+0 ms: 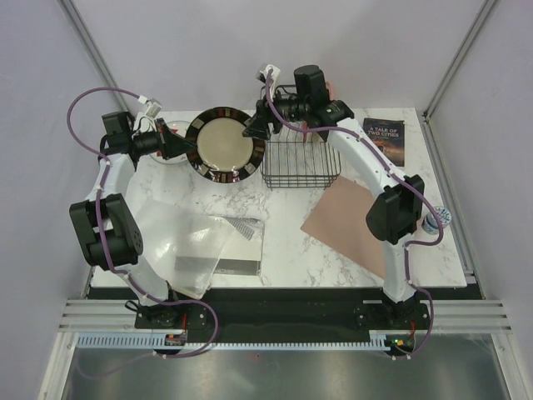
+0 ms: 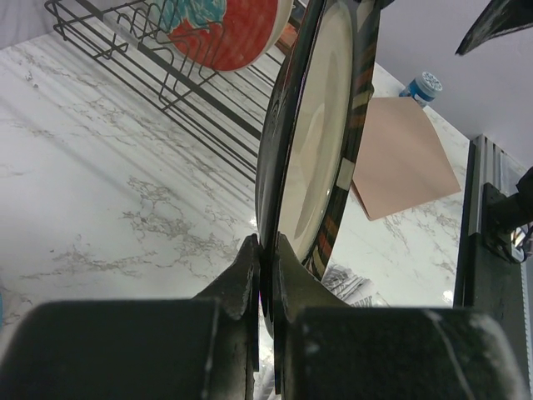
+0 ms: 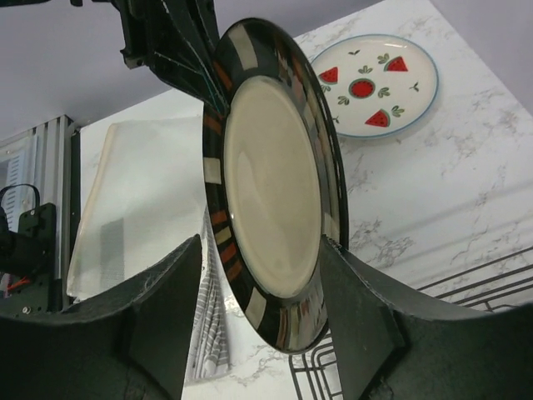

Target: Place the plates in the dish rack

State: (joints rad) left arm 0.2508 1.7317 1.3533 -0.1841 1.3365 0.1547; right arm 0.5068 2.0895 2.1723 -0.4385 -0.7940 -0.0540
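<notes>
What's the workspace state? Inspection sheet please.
Surface: white marble table, partly covered.
Job's things: brown-rimmed plate held above the table, left of the dish rack; red flower plate in the rack; watermelon plate flat on the table.
Clutter: book, pinkish mat, clear plastic bag, blue-capped bottle.
Grippers: left gripper jaws pinched on the brown-rimmed plate's rim; right gripper jaws open, straddling it.
Cables: purple cables loop off both arms; no snag seen.
Surroundings: pale enclosure walls, metal rail at the near edge.
</notes>
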